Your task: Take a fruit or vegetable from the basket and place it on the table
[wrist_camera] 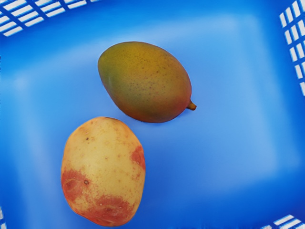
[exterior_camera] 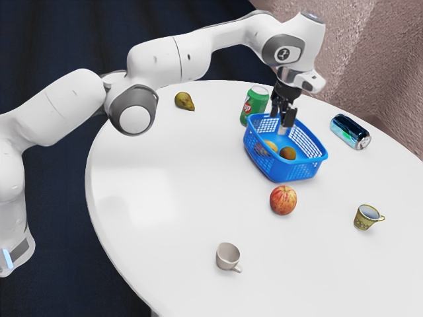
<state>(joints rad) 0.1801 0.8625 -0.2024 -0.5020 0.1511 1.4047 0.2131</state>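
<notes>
Rough pinkish wall (exterior_camera: 360, 49), round white table (exterior_camera: 172, 198), gripper (exterior_camera: 281, 119) over the basket (exterior_camera: 291, 173).
Fingers stand apart, holding nothing; below, mango (wrist_camera: 145, 82) and potato (wrist_camera: 103, 171) lie close together on the basket floor. Both should be firm, fairly weighty, the mango likely slicker and easier bruised: grip across its narrower middle. Walls all round want a straight lift; bare tabletop spreads toward the exterior view's left.

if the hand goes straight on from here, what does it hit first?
Probably the mango: the hand points down into the basket, and the mango is below it in the exterior view. Depth is unclear; it may meet the basket floor first.
</notes>
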